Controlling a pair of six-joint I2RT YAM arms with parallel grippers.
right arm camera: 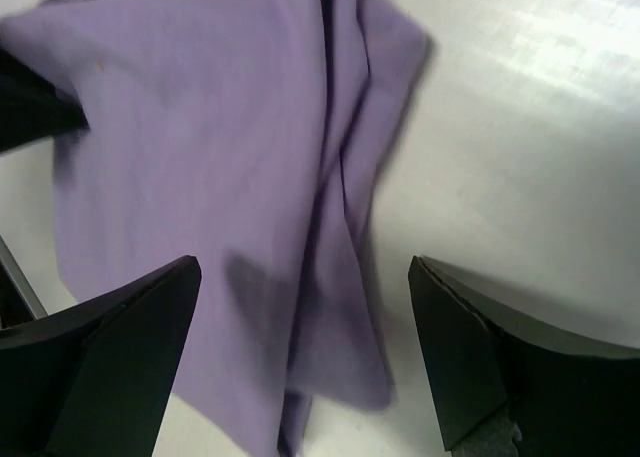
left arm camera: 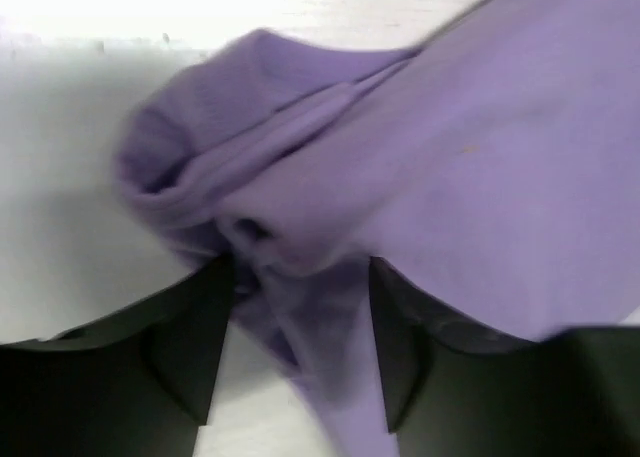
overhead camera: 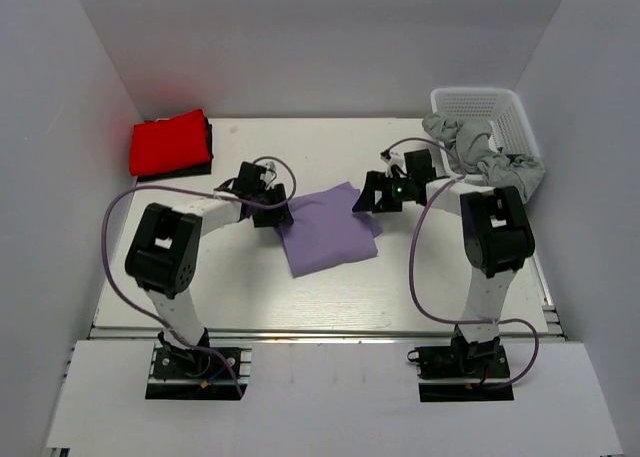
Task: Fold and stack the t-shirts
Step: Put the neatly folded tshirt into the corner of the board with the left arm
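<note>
The lavender t-shirt [overhead camera: 330, 234] lies partly folded in the middle of the table. The red t-shirt [overhead camera: 168, 142] lies folded at the back left on a dark folded cloth. My left gripper [overhead camera: 273, 215] is at the lavender shirt's left edge. In the left wrist view [left arm camera: 300, 267] its jaws stand partly apart, with a bunched fold of the shirt [left arm camera: 480, 147] running between them and table showing beside it. My right gripper [overhead camera: 373, 199] is over the shirt's back right corner. In the right wrist view [right arm camera: 303, 267] it is wide open and empty above the shirt's edge [right arm camera: 200, 127].
A white lattice basket [overhead camera: 482, 105] stands at the back right, with a grey cloth [overhead camera: 490, 157] draped over its front rim onto the table. White walls enclose the table on three sides. Purple cables loop beside both arms.
</note>
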